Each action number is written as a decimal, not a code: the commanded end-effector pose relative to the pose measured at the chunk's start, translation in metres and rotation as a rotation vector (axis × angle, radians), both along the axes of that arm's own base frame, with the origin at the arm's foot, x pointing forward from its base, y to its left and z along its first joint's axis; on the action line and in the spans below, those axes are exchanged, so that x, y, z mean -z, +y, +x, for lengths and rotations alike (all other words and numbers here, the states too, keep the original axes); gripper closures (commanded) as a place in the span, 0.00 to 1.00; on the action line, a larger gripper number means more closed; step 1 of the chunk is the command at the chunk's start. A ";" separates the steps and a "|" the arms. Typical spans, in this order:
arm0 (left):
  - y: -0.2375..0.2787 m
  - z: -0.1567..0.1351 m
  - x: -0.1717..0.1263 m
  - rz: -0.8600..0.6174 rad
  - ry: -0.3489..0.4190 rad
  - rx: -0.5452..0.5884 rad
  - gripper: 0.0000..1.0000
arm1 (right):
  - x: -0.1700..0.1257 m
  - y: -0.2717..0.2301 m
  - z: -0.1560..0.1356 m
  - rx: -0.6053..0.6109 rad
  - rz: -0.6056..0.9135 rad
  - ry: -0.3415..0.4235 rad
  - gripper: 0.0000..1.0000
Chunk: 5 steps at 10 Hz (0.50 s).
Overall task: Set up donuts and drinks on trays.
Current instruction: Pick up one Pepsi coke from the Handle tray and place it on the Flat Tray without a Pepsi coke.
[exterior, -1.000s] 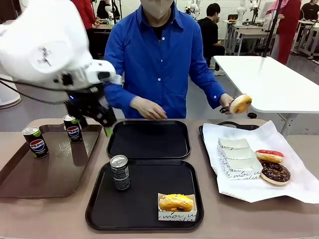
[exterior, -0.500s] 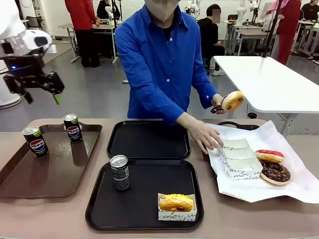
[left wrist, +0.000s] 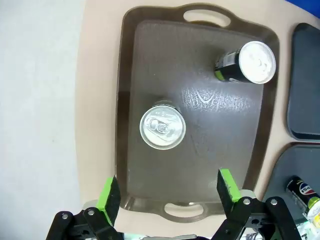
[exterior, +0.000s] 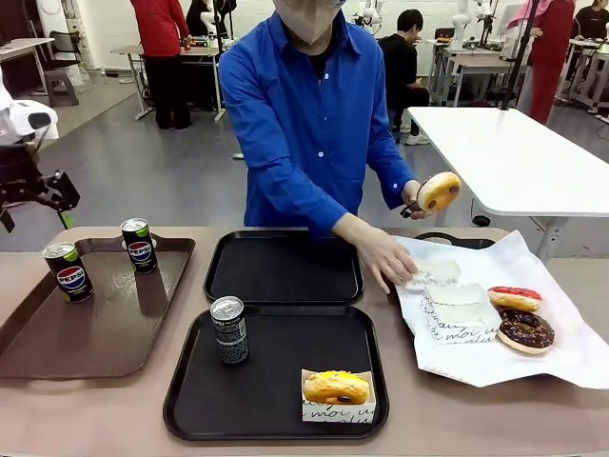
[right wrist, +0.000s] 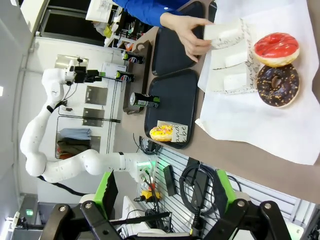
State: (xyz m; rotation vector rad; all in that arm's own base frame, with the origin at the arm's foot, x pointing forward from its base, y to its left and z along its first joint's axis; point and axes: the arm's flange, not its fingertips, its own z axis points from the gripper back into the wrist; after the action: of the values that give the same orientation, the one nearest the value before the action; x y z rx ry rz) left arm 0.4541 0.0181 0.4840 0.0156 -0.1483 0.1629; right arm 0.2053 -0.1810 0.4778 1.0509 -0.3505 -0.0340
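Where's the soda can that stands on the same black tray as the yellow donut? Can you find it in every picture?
Front view: soda can is lower left of the middle, on the near black tray.
Left wrist view: soda can is in the bottom right corner, on that tray.
Right wrist view: soda can is left of centre, seen sideways, on that tray.
Shared landmark: the near black tray.

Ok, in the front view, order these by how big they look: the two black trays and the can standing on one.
1. Near black tray, though being closer may enlarge it.
2. Far black tray.
3. Can.
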 end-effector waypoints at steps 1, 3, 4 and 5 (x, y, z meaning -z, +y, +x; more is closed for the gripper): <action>0.006 -0.002 0.008 -0.033 -0.038 0.044 0.00 | 0.000 0.000 0.000 -0.006 0.018 -0.026 0.00; 0.000 0.000 0.000 0.000 0.000 0.000 0.00 | 0.000 0.000 0.000 -0.006 0.018 -0.026 0.00; 0.000 0.000 0.000 0.000 0.000 0.000 0.00 | 0.000 0.000 0.000 -0.006 0.018 -0.026 0.00; 0.000 0.000 0.000 0.000 0.000 0.000 0.00 | 0.000 0.000 0.000 -0.006 0.018 -0.026 0.00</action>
State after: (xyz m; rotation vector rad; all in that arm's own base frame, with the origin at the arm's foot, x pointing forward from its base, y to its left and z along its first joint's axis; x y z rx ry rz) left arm 0.4544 0.0204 0.4814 0.0128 -0.1531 0.1505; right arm 0.2053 -0.1810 0.4778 1.0509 -0.3506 -0.0339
